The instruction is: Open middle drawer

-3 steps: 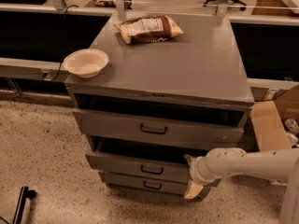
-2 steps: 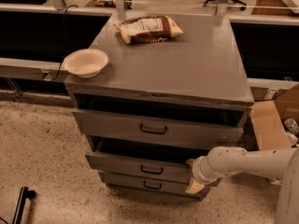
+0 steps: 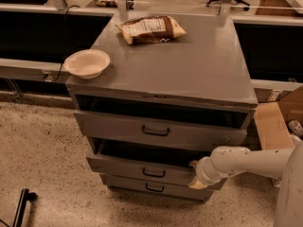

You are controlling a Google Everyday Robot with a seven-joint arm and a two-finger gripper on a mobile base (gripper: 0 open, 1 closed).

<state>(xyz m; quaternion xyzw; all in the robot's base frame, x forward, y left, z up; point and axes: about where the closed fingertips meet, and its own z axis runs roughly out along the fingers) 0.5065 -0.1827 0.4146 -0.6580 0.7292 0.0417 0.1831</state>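
Speckled floor (image 3: 42,150) in the foreground, with a black object (image 3: 21,207) lying at lower left; what it is cannot be told. The robot's white arm (image 3: 246,161) enters from the right edge and reaches leftward, low in front of the grey cabinet (image 3: 189,65). The gripper (image 3: 195,174) sits at the right end of the middle drawer (image 3: 118,166), against its front edge; the claw is about half open.

The middle drawer is the second of three fronts. It stands partly pulled out, with a dark gap above it and its small black handle (image 3: 154,173) at mid-front, well left of the gripper. Just below it is the narrow bottom drawer (image 3: 128,181), set further back. Above it, the tall top drawer (image 3: 113,126) is also partly out, showing a dark opening beneath the cabinet's top.

On the cabinet's top, a white bowl (image 3: 87,63) rests at the near left corner, and a snack bag (image 3: 150,30) lies near the far edge. A cardboard box (image 3: 272,124) stands on the floor beside the cabinet's right side.
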